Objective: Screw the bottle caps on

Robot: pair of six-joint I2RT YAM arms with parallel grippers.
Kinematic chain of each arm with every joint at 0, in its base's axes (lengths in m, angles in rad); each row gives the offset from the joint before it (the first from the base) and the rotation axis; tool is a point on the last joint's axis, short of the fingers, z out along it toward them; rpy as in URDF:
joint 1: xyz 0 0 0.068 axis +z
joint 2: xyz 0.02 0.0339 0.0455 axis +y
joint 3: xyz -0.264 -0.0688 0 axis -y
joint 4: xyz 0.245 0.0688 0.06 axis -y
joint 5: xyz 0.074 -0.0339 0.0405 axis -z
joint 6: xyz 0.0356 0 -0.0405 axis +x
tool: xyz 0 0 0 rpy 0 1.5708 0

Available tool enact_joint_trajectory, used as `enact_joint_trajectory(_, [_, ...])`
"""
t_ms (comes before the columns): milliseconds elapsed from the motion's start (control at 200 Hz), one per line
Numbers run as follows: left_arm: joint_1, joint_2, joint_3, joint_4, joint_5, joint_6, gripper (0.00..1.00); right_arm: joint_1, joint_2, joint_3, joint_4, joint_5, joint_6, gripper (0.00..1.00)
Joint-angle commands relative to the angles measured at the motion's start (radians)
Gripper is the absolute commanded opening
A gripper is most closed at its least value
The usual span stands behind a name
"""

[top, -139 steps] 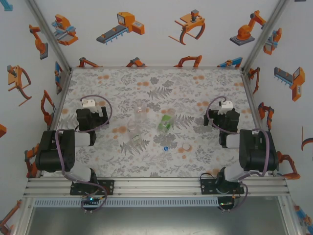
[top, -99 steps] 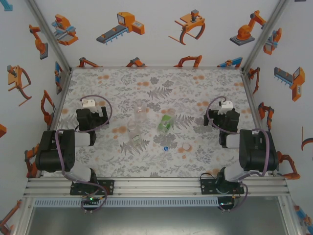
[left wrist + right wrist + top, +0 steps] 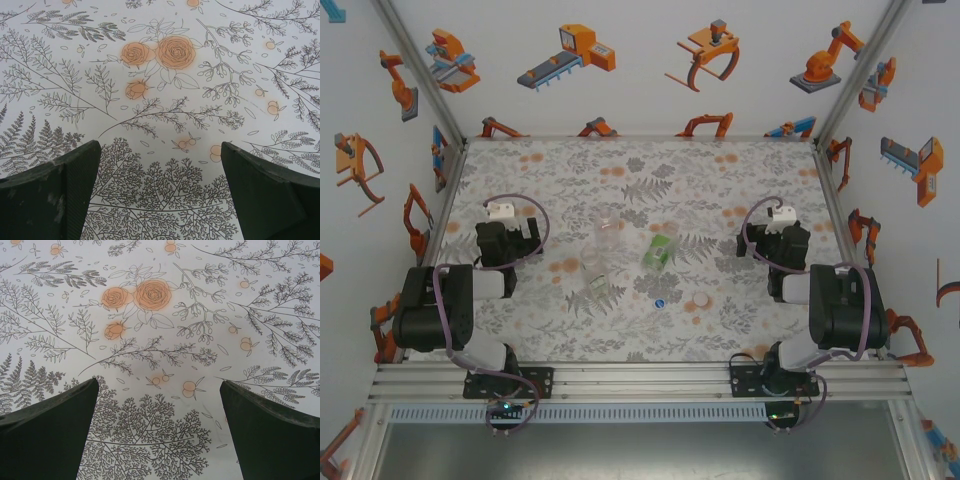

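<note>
Three bottles lie on the flowered tablecloth in the top view: a colourless bottle (image 3: 609, 232), a second colourless bottle (image 3: 595, 274) nearer the arms, and a green bottle (image 3: 661, 247) to their right. A blue cap (image 3: 661, 303) and a pale cap (image 3: 701, 299) lie loose in front of the green bottle. My left gripper (image 3: 506, 226) rests at the left, well apart from the bottles. My right gripper (image 3: 780, 230) rests at the right. In the wrist views the left gripper (image 3: 160, 185) and the right gripper (image 3: 157, 425) are open over bare cloth, with nothing between the fingers.
The flowered tablecloth (image 3: 650, 175) covers the table, with white walls printed with orange robot pictures on three sides. An aluminium rail (image 3: 640, 380) carrying both arm bases runs along the near edge.
</note>
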Motion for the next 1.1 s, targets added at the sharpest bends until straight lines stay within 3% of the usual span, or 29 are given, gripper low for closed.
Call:
enact_joint_trajectory(0, [0.005,-0.003,0.017,-0.007,0.008,-0.016,0.97,-0.005,0.007,0.014,0.017,-0.014,-0.008,0.99])
enact_joint_trajectory(195, [0.006,-0.005,0.017,-0.007,0.009,-0.016,0.97,-0.007,0.009,0.041,-0.032,0.138,0.054,0.99])
enact_joint_trajectory(416, [0.005,-0.009,0.022,-0.014,0.006,-0.016,0.97,-0.006,0.006,0.039,-0.035,0.133,0.046,0.99])
enact_joint_trajectory(571, [-0.008,-0.108,0.087,-0.211,-0.019,-0.007,0.97,-0.003,-0.066,0.010,-0.034,0.089,0.026,0.99])
enact_joint_trajectory(821, [-0.112,-0.250,0.203,-0.517,-0.250,-0.051,0.97,0.002,-0.193,0.001,-0.123,0.070,0.011,0.96])
enact_joint_trajectory(981, [-0.135,-0.346,0.309,-0.716,-0.211,-0.129,0.97,0.008,-0.293,0.050,-0.289,-0.001,0.000,0.92])
enact_joint_trajectory(1096, [-0.136,-0.421,0.393,-0.873,-0.163,-0.202,0.97,0.026,-0.337,0.070,-0.319,-0.170,-0.007,0.91])
